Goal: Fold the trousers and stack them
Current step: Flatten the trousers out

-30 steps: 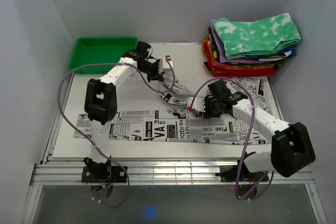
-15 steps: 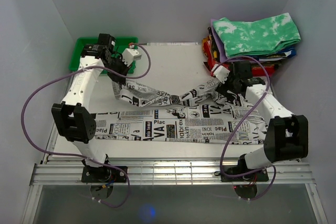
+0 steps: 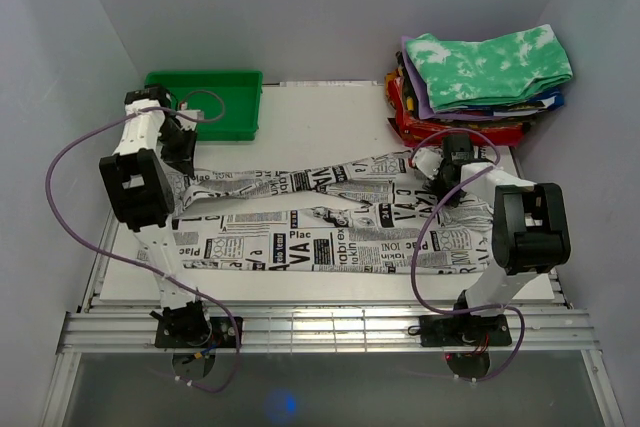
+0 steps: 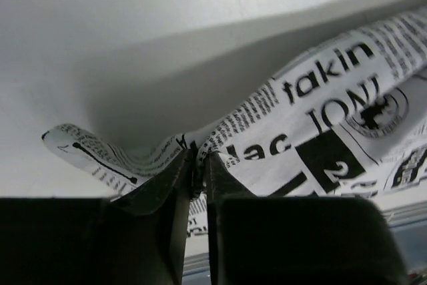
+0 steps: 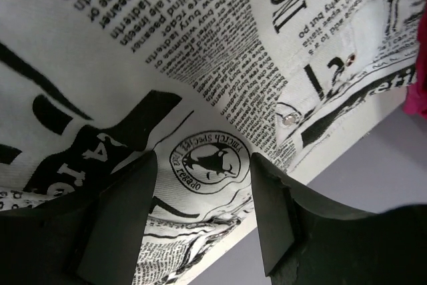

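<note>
The trousers (image 3: pixel 330 217), white with black newspaper print, lie stretched across the table from left to right, with one leg above the other. My left gripper (image 3: pixel 183 157) is at the far left end and is shut on a pinched fold of the leg's end (image 4: pixel 199 158); the cloth (image 4: pixel 320 118) runs away to the right. My right gripper (image 3: pixel 443 175) is over the waist end near the right edge. In the right wrist view its jaws (image 5: pixel 203 165) stand wide open over flat cloth with a round penguin logo (image 5: pixel 208 161), gripping nothing.
A green tray (image 3: pixel 205 102) stands at the back left, close behind my left arm. A stack of folded clothes, green tie-dye (image 3: pixel 485 67) on top of red and multicoloured ones (image 3: pixel 450 129), sits at the back right, just behind my right gripper. Grey walls enclose three sides.
My left gripper has swung left and forward, pulling the upper leg out straight. My right gripper has moved right to the waist end and now stands open; the raised cloth has dropped flat.
</note>
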Controlling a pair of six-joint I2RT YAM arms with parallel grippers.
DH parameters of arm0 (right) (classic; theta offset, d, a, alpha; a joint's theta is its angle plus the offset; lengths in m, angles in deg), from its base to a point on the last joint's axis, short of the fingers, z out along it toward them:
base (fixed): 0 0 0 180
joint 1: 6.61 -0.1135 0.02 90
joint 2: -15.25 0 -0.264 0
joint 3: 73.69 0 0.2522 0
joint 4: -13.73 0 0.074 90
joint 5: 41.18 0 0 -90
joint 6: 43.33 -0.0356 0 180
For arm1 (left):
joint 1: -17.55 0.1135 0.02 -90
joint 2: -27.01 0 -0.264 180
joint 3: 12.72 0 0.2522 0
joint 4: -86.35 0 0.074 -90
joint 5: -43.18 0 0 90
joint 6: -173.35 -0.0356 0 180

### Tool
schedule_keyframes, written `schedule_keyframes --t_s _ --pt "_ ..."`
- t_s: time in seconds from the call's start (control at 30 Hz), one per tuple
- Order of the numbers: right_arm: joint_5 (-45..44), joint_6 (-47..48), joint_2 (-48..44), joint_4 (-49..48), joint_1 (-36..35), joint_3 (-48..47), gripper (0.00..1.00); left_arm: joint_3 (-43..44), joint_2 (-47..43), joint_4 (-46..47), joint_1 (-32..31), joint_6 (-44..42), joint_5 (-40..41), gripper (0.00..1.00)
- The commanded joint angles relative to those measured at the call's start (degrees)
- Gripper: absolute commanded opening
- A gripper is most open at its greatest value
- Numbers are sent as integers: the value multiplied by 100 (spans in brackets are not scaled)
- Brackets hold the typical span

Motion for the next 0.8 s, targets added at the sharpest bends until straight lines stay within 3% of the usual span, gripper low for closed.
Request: schedule_keyframes --t_s 0.0,0.03,0.1,0.2,0.53,0.67,0.77 --pt "-404 169 261 -113 222 122 64 922 481 421 -65 426 343 28" --pt "-404 195 235 -113 231 148 63 1196 805 316 -57 418 405 34" --pt "-360 257 112 -78 275 183 63 1741 931 53 -22 313 493 38" --pt "-298 292 -46 -25 284 254 63 1569 502 103 127 -152 327 61" --pt "-17 143 -328 440 275 123 63 -855 -1536 78 761 -2217 -763 63" --pt "62 125 -354 546 275 34 63 -2461 -2101 858 761 -2632 -535 60" --pt "54 169 -346 625 284 -45 63 -2747 -1944 1326 752 -2702 -359 58"
